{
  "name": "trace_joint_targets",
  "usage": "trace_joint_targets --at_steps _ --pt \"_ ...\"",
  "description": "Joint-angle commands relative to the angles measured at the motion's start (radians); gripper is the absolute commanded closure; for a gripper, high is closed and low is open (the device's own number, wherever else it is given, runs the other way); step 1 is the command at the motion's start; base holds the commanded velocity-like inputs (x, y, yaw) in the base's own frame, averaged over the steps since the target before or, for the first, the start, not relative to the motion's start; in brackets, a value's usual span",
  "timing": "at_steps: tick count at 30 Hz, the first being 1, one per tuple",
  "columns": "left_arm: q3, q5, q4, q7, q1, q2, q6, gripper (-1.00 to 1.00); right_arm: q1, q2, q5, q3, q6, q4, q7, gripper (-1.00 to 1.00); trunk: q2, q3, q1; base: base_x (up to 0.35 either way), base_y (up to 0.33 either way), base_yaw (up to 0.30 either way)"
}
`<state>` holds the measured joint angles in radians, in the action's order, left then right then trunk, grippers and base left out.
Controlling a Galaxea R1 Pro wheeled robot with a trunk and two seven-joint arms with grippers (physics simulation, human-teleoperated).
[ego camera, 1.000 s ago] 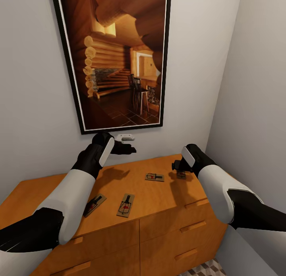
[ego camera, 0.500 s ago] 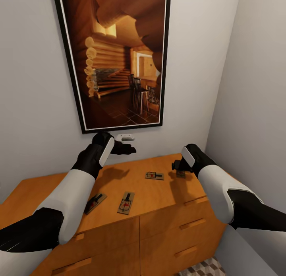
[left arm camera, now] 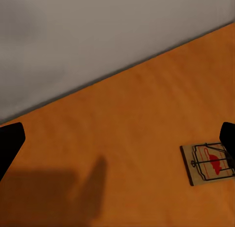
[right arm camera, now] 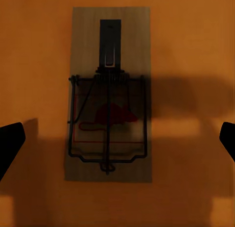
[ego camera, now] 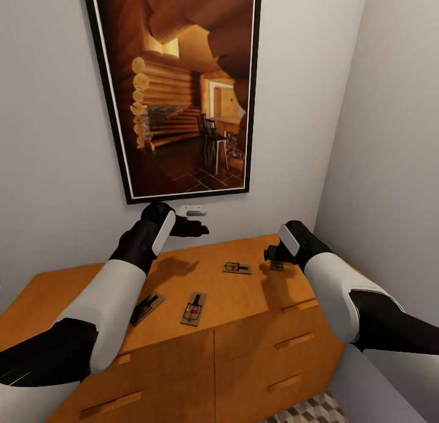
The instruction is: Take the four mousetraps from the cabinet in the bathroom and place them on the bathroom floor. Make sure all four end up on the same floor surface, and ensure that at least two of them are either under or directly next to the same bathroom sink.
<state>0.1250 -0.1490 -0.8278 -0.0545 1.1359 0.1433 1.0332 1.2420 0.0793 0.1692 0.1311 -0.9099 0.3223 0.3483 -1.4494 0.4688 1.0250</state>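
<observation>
Wide orange-brown wooden cabinet (ego camera: 256,344) with slot-handled drawer fronts sits nearest, a sliver of cube-pattern tiled floor (ego camera: 305,414) below it. Four small flat brown mousetraps lie on its top, none on the floor yet: one partly hidden by the left forearm (ego camera: 148,307), one near the front edge (ego camera: 193,308), one mid-top (ego camera: 236,268), and the far-right trap (ego camera: 277,266) just under the right pincer (ego camera: 271,253).

In the right wrist view that far-right trap (right arm camera: 108,93) lies centred between the two dark fingertips (right arm camera: 10,143), spread wide and touching nothing (released, hovering above the board). Left pincer (ego camera: 198,229) hangs high near the pale grey wall (ego camera: 55,167); in its wrist view the tips sit far apart, so released too, with a trap (left arm camera: 209,163) off to one side.

Behind hangs a black-framed log-cabin picture (ego camera: 177,88) above a small white wall fitting (ego camera: 194,211).

Risks: the board is thin and flat, so fingers closing from above may skid on the top or pinch only the wire bar; a shallow grip could drop it, or push it off the near right edge.
</observation>
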Motion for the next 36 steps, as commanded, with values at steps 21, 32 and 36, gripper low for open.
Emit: trace_joint_targets --at_steps 21,32,36 --pt "0.001 -0.001 -0.001 -0.001 0.001 0.000 0.004 -1.00 0.001 0.003 0.010 0.003 0.010 0.001 0.014 -1.00 -0.001 0.001 0.000 -0.001 0.000 0.000" --pt "0.001 -0.001 -0.001 -0.001 0.001 0.000 0.004 -1.00 0.001 0.003 0.012 0.002 0.046 -0.013 0.014 -1.00 -0.001 0.001 0.000 0.000 0.000 0.000" --pt "0.001 -0.001 -0.001 -0.002 0.001 0.000 0.004 -1.00 0.001 0.004 0.013 0.002 0.064 -0.015 0.014 -1.00 -0.001 0.001 0.000 0.000 0.000 0.000"
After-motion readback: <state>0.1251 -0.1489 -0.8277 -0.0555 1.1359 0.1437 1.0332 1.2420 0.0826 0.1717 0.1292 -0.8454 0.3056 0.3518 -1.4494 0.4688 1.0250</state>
